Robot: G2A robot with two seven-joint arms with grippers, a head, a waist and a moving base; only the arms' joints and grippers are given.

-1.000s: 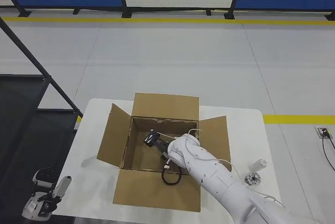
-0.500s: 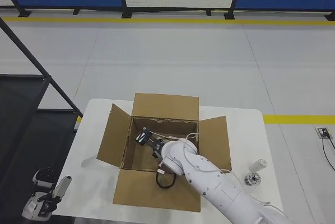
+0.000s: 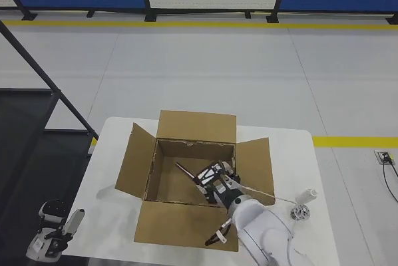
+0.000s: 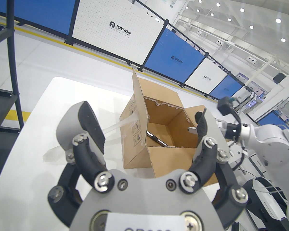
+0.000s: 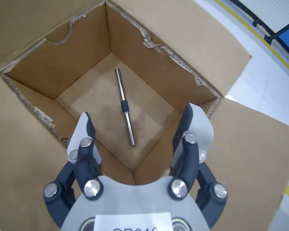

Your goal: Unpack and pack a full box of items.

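**Now: one rod left in the open box, both grippers empty**

Only a silver metal rod (image 5: 125,108) with a dark band at its middle lies in the cardboard box (image 5: 69,56), flat on the floor and slanted across it. From the top view the rod (image 3: 184,170) lies across the middle of the floor, its near end hidden under the arm. All four flaps of the box (image 3: 198,125) are folded outward, their inner edges torn and ragged. A strip of clear tape (image 4: 127,121) hangs off the flap that faces the left arm.

The right gripper (image 5: 137,111) hangs over the box opening, jaws spread wide with nothing between them, pointing down at the rod without touching it. In the top view this gripper (image 3: 212,176) is above the right half of the opening.

The left gripper (image 4: 144,110) is likewise released and empty, aimed at the box (image 4: 159,156) from well apart. It sits off the near left corner of the white table (image 3: 285,153).

To the right of the box stand a small white bottle (image 3: 308,195) and, just beside it, a small shiny round item (image 3: 299,213).
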